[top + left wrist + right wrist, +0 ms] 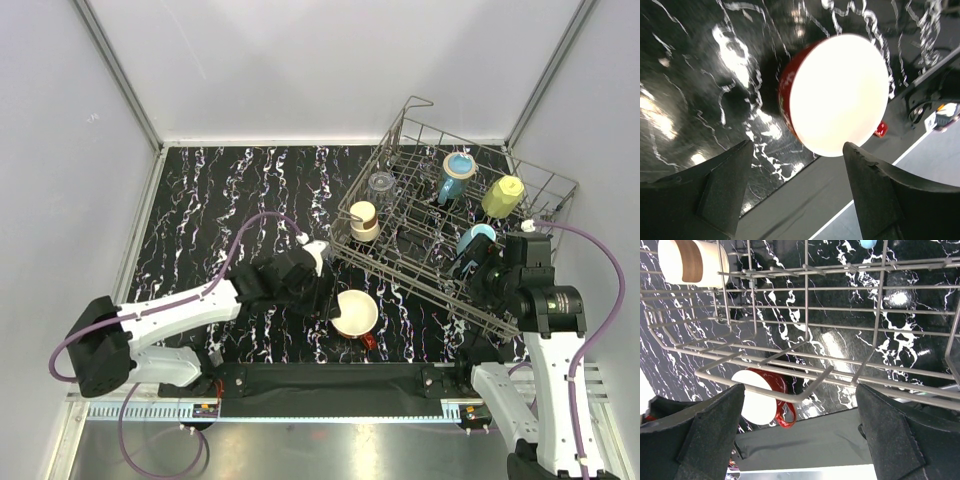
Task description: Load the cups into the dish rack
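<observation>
The black table with white swirls lies under both sets of fingers. The big grey wire dish rack is just to the right of the left fingers. It is right in front of the right fingers, and its low wires cross the gap between them.

The left gripper has its fingers wide apart and holds nothing. The right gripper is also spread wide, with nothing in it.

The wide red mug stands upright on the table, outside the rack. It is just past the tips of the left fingers, in line with the gap, and its pale inside faces up. No finger touches it.

Inside the rack, a blue cup sits just beside the right fingers. The yellow-green cup and the light-blue cup are a bit farther past them. The cream-brown cup and the clear tumbler are at the rack end nearer the left fingers.
</observation>
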Tool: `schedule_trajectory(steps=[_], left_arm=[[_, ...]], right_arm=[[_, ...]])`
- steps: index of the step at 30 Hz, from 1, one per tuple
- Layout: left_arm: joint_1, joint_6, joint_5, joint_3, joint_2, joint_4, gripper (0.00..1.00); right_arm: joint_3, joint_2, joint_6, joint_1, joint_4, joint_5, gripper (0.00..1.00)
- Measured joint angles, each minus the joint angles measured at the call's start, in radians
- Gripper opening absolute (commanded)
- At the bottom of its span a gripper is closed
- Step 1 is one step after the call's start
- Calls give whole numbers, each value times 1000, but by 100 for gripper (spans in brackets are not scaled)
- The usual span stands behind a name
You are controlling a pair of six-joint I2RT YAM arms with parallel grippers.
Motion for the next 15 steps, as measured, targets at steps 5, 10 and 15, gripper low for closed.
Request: schedule_trajectory(steps=[5, 10, 15], left_arm=[[-30, -20, -17, -16, 32, 20, 76], [-32, -31, -31, -16, 79, 37, 74], [-34, -35, -35, -17, 107, 61, 69]], right_arm=[[0, -11, -3, 0, -17, 0, 100], [0, -25, -3, 0, -30, -1, 100], [0, -31, -3, 0, -38, -1, 100]])
